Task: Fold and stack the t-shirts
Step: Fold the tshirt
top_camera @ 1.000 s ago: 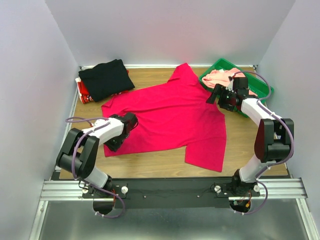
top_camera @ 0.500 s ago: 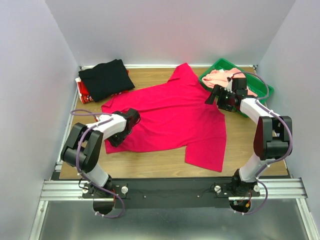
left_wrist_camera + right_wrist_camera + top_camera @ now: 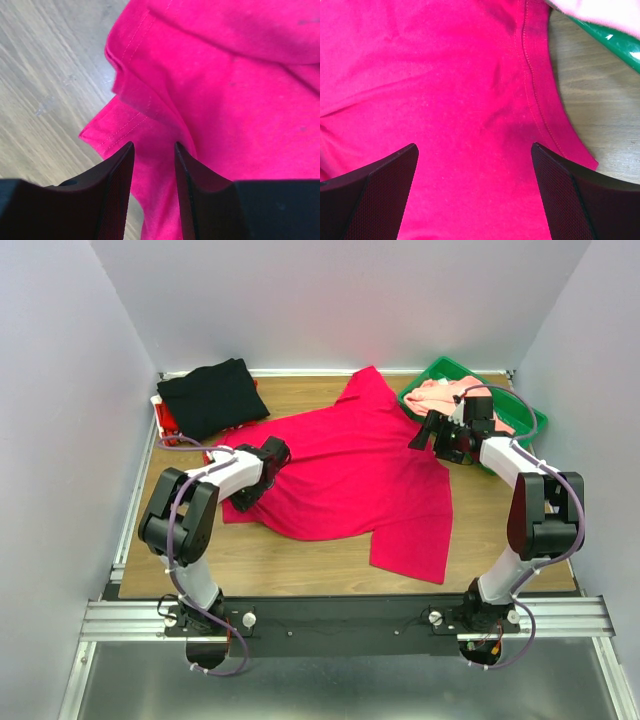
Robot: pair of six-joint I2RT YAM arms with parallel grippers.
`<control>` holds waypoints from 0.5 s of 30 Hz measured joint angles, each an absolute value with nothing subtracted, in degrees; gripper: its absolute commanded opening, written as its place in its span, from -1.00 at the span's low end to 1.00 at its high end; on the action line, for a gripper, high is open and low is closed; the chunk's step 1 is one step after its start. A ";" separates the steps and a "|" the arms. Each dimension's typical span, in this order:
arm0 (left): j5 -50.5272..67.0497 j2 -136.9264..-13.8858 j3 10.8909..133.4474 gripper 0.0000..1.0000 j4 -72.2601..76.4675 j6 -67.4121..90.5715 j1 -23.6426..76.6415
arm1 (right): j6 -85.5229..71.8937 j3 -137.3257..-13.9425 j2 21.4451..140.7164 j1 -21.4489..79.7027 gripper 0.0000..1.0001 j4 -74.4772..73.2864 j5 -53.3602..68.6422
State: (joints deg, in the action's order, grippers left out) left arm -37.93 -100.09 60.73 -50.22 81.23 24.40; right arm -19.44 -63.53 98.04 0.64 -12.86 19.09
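The crimson-magenta t-shirt [image 3: 350, 470] lies spread across the middle of the table, its left edge bunched and lifted. My left gripper [image 3: 248, 495] is part open at a fold of that left edge, and the cloth runs between its fingers in the left wrist view [image 3: 154, 150]. My right gripper [image 3: 428, 432] is open just above the shirt's right edge, with crimson cloth [image 3: 445, 75] spread between its fingers [image 3: 475, 155]. The black t-shirt [image 3: 210, 395] lies folded at the back left. The pale salmon-pink t-shirt [image 3: 440, 395] lies in the tray.
A green plastic tray [image 3: 525, 420] stands at the back right, right behind my right gripper; its rim shows in the right wrist view [image 3: 610, 42]. A red object [image 3: 165, 422] pokes out from under the black shirt. Bare wood [image 3: 45, 75] lies left of the shirt.
My left gripper has moved back and to the right, dragging the shirt's lower left edge inward with it. The right gripper has hardly moved.
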 measured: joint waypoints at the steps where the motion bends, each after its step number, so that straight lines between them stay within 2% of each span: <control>1: -37.98 -100.14 61.01 -0.09 -50.39 81.32 24.40 | -19.44 -63.53 98.04 0.64 1.00 -12.84 19.11; 4: -38.37 -99.44 61.04 -0.09 -51.57 82.50 24.40 | -19.44 -63.53 98.04 0.64 0.99 -12.84 19.40; 15: -36.51 -85.32 52.80 -0.09 -57.19 89.67 24.40 | -19.44 -63.31 98.04 0.62 1.00 -12.45 20.32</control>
